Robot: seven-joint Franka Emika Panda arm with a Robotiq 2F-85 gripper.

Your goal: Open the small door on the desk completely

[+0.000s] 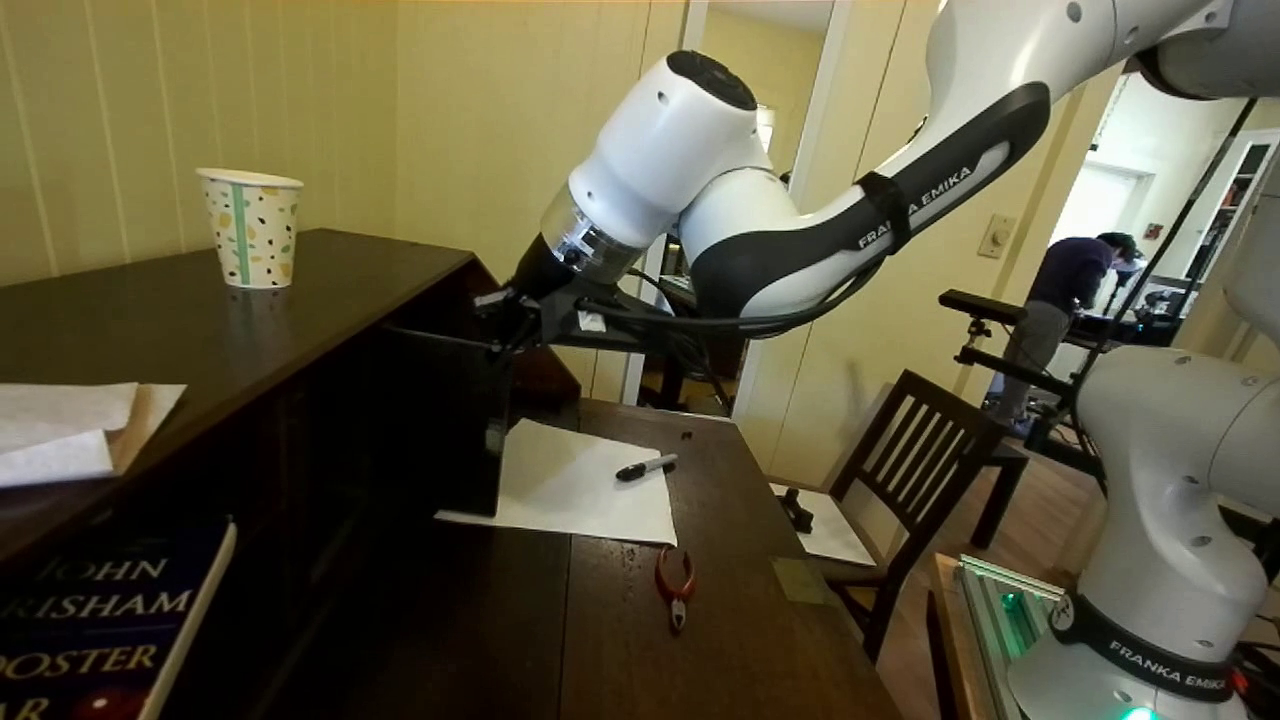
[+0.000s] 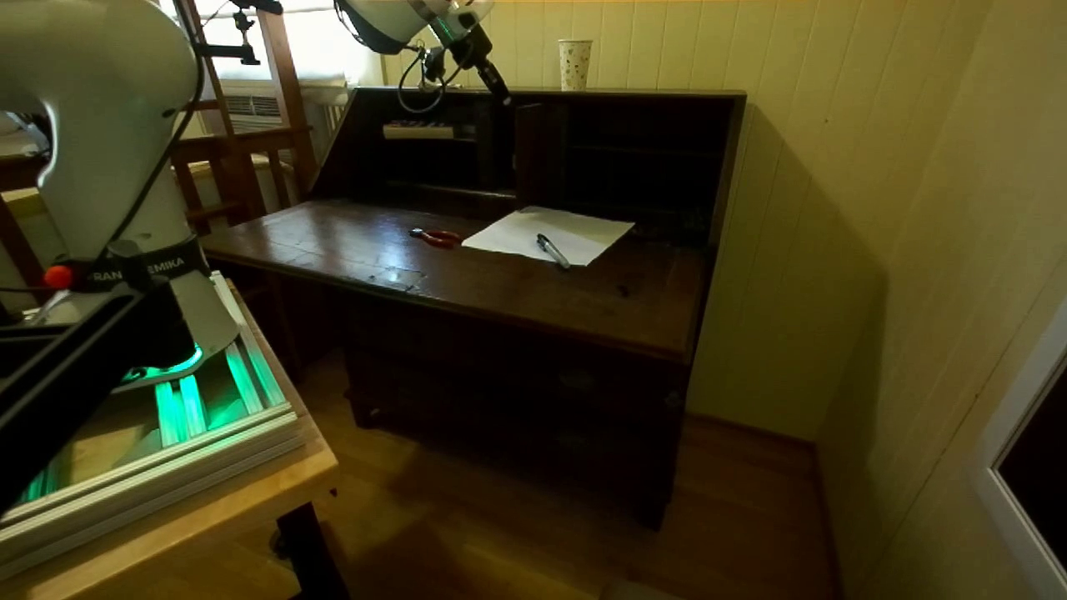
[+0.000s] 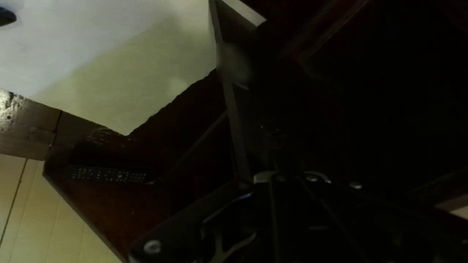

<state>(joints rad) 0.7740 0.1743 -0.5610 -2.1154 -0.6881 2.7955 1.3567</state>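
Note:
The small door, a dark brown upright panel, stands swung outward from the upper section of the desk (image 1: pixel 490 610) in both exterior views (image 1: pixel 450 420) (image 2: pixel 538 150). In the wrist view I see the door (image 3: pixel 236 120) nearly edge-on, with a pale blurred spot on its edge. My gripper is at the door's top outer corner in an exterior view (image 1: pixel 498 340) and points down from above the desk (image 2: pixel 333 229) in an exterior view (image 2: pixel 505 97). In the wrist view the gripper (image 3: pixel 279 149) looks shut and empty, right beside the door's edge. Darkness hides whether it touches.
A white paper sheet (image 1: pixel 590 490) with a marker (image 1: pixel 646 467) lies under the door. Red-handled pliers (image 1: pixel 676 585) lie nearby. A paper cup (image 1: pixel 253 230) and folded paper (image 1: pixel 70 430) are on the desk top. A book (image 1: pixel 110 620) stands in a compartment. A chair (image 1: pixel 915 460) stands beside the desk.

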